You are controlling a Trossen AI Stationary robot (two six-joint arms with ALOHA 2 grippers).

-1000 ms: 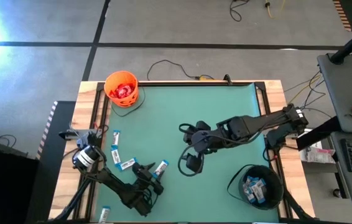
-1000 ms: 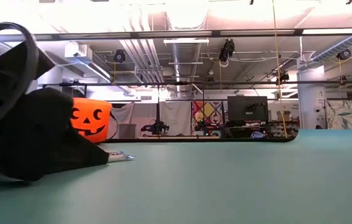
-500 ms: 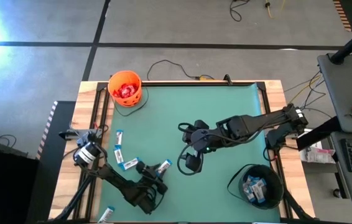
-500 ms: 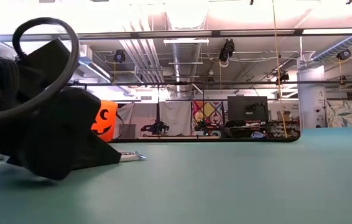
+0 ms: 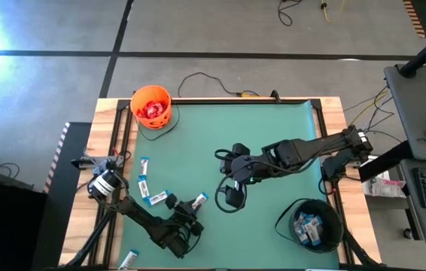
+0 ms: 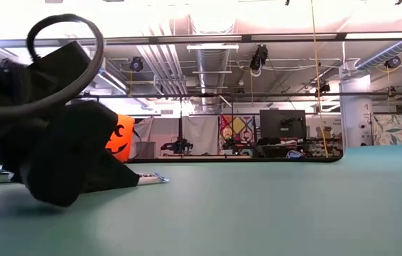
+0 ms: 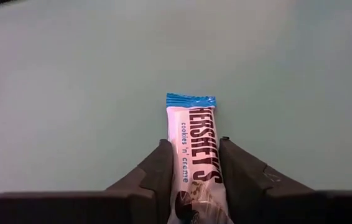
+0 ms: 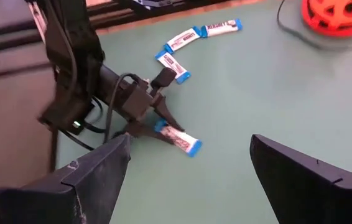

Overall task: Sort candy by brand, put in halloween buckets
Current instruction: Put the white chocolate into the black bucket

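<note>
Red candy (image 5: 149,110) in orange bucket (image 5: 153,95)

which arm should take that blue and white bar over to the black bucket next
Right, after the left hands it over. The left gripper already has its fingers on either side of the blue-and-white bar. The right gripper is open and empty at mid-table, and nearer the black bucket.

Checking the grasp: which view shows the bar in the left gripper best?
Left wrist view: the blue-and-white bar fills the frame between the left gripper fingers, label readable. High view shows it small at the gripper tip. Right wrist view shows it from afar. In the low view the arm hides most of it.
</note>
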